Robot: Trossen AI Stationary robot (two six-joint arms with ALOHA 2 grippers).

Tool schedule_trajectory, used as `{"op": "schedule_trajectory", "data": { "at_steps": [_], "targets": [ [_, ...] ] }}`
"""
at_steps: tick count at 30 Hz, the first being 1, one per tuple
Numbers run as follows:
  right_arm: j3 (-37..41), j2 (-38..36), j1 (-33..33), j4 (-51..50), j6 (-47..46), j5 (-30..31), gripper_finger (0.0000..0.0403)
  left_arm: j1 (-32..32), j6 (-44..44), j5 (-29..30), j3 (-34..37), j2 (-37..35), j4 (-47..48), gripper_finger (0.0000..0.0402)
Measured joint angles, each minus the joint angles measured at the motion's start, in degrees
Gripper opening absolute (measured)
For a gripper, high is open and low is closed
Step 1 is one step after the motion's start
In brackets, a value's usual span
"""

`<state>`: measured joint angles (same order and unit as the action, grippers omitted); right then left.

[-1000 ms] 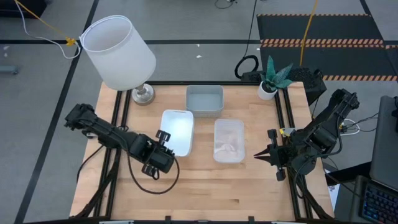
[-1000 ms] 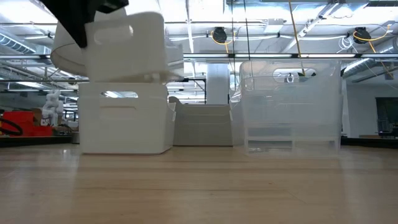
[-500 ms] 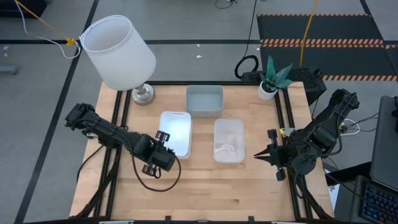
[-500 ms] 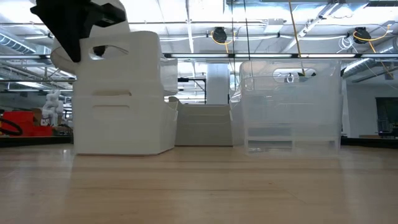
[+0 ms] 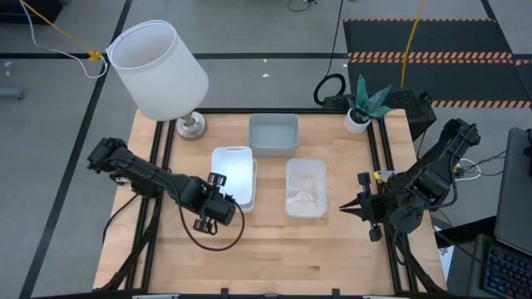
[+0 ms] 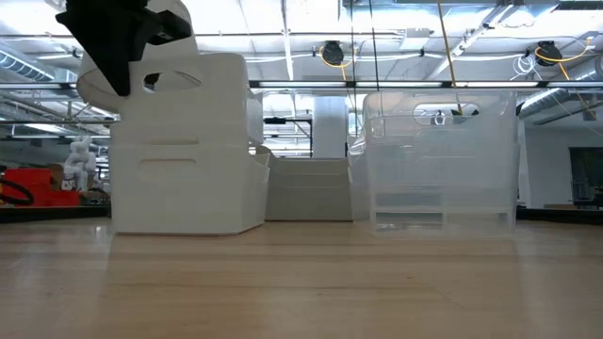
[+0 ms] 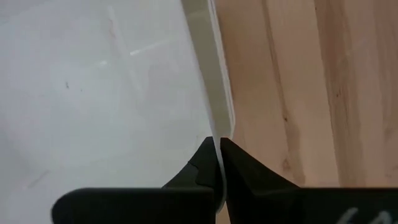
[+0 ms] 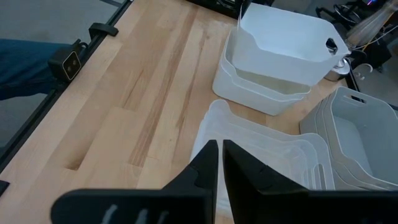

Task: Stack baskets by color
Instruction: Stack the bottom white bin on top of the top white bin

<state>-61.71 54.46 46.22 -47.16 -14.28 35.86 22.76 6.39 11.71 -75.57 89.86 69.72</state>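
In the low view, the grey-blue baskets were largely hidden behind the white baskets and clear baskets; the left gripper was cropped above

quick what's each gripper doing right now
Left gripper: shut on the top white basket's rim.
Right gripper: shut, empty, beside the clear baskets.

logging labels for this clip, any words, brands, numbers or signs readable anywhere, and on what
None can be read in any view.
The white baskets, grey-blue baskets and clear baskets are plain, with no print showing.
The lampshade and plant pot carry no text.
The striped floor mat has orange-and-black hazard stripes only, no words.
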Motion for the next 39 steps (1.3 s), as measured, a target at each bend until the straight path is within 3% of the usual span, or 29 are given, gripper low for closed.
{"op": "schedule_trajectory", "data": {
  "at_steps": [18,35,39],
  "targets": [
    [0.0,0.0,0.0,0.0,0.0,0.0,0.0016,-1.5,-0.1,-1.6,0.0,0.0,-7.2,0.0017],
    [0.0,0.0,0.0,0.0,0.0,-0.1,0.0016,-0.5,-1.4,-1.1,-0.5,0.0,-3.0,0.0006],
    [0.0,0.0,0.0,0.0,0.0,-0.1,0.0016,-0.6,-1.5,-1.1,0.2,0.0,-3.1,0.0022]
  ]
}}
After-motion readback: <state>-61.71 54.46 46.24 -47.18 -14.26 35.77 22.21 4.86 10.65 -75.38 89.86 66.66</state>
